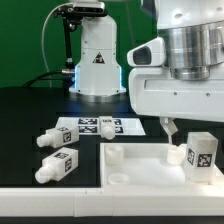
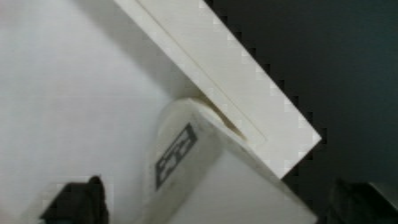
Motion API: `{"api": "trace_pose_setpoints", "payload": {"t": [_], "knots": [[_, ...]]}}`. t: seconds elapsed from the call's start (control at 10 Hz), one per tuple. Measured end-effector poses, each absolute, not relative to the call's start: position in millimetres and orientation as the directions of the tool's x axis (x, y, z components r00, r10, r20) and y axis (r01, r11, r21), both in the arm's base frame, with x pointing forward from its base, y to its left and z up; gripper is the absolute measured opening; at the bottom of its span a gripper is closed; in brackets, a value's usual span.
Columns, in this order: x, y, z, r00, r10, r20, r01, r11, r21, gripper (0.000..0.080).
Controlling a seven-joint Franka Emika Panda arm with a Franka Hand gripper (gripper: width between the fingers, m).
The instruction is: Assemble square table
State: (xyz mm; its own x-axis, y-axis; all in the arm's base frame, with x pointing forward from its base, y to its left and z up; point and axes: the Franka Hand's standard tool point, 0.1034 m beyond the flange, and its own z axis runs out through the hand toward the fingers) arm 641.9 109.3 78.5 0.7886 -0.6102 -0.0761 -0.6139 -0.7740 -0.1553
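Claw (image 1: 169,128) hangs just above the top (image 1: 140,172), jaws spread wide, gripping nothing. In the wrist view one dark fingertip (image 2: 80,202) sits clear of the leg w/ a gap btwn them. Top lies flat on the black surface (image 1: 30,110), rim (image 2: 222,75) up, apparently up against the white rail (image 1: 50,206) at the front, prob. so it can't slide while legs get twisted in. One leg (image 1: 200,158) stands upright by the rim at the exterior view's right, tag facing the camera. It stands w/o support, so it's likely seated in its hole, tho how deep can't be told. A loose leg (image 1: 55,137) and a second loose leg (image 1: 58,166) lie on their sides off the top, at the exterior view's left, near each other, prob. parked for later. Marker board (image 1: 100,126) lies flat behind. Judged progress: early, approx one of four legs in.
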Motion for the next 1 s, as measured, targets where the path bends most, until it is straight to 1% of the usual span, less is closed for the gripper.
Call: {"api": "trace_pose_setpoints", "payload": {"t": [0.1, 0.2, 0.3, 0.4, 0.7, 0.8, 0.9, 1.0], "knots": [[641.9, 109.2, 78.3, 0.829, -0.556, -0.065, -0.559, -0.814, -0.16, 0.0643], [641.9, 109.1, 78.3, 0.858, -0.51, -0.056, -0.512, -0.844, -0.163, 0.0643], [640.4, 107.2, 79.5, 0.956, -0.293, -0.027, -0.294, -0.947, -0.131, 0.0648], [642.4, 110.4, 83.4, 0.999, -0.049, 0.003, -0.048, -0.994, -0.093, 0.0649], [641.4, 113.0, 81.7, 0.997, -0.076, 0.003, -0.075, -0.993, -0.093, 0.0644], [641.2, 113.7, 81.7, 0.992, -0.123, -0.001, -0.122, -0.988, -0.093, 0.0457], [641.2, 113.6, 81.6, 0.984, -0.179, -0.007, -0.179, -0.979, -0.093, 0.0289], [642.7, 110.7, 81.7, 0.959, -0.284, -0.004, -0.283, -0.955, -0.092, 0.0289]]}}
